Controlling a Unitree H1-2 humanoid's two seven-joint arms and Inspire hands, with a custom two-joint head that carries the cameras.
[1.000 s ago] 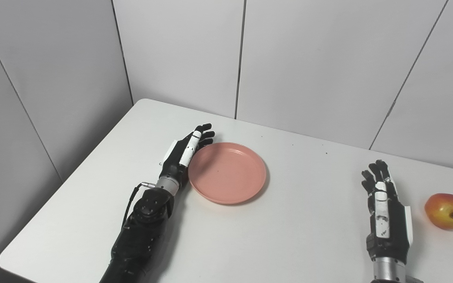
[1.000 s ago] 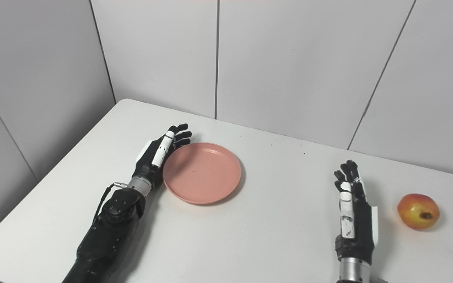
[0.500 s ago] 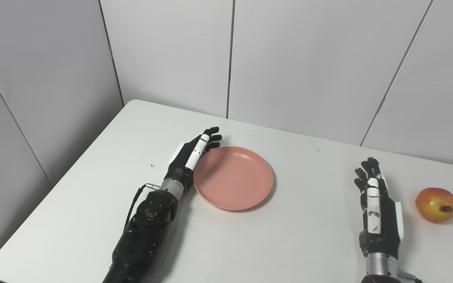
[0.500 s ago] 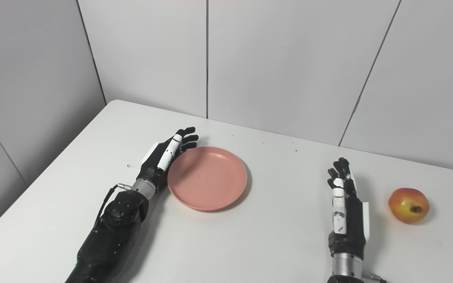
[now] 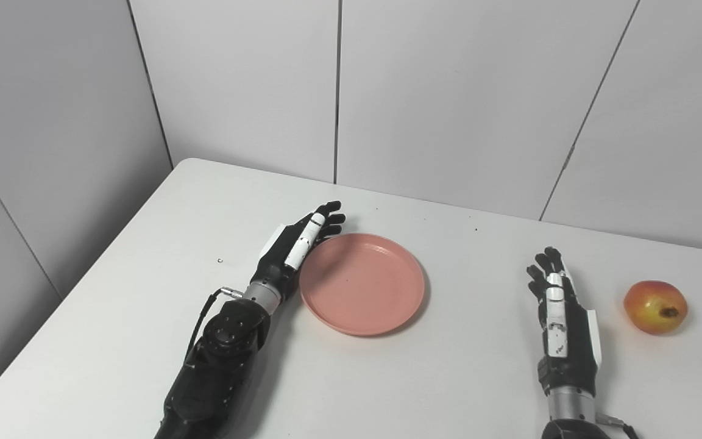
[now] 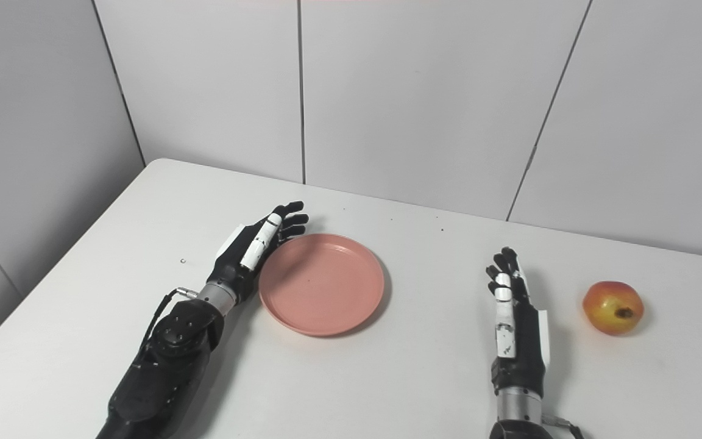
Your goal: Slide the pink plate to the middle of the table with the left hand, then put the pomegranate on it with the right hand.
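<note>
The pink plate [image 5: 362,283] lies flat on the white table [image 5: 448,378], left of centre. My left hand [image 5: 293,253] rests edge-on against the plate's left rim, open, fingers stretched toward the back wall and holding nothing. My right hand [image 5: 561,326] stands open on the table at the right, fingers straight and apart, empty. The red-yellow pomegranate [image 5: 655,306] sits on the table a short way right of that hand, untouched. In the right eye view the same plate [image 6: 322,283] and pomegranate [image 6: 613,307] show.
A tiny dark speck [image 5: 220,261] lies on the table left of my left hand. Grey wall panels [image 5: 448,91] close off the table at the back and left. The table's left edge [image 5: 77,286] runs diagonally.
The camera has swung right. Against the table, my left hand and the plate have slid a little to the right, away from the speck. The right hand and pomegranate stay put.
</note>
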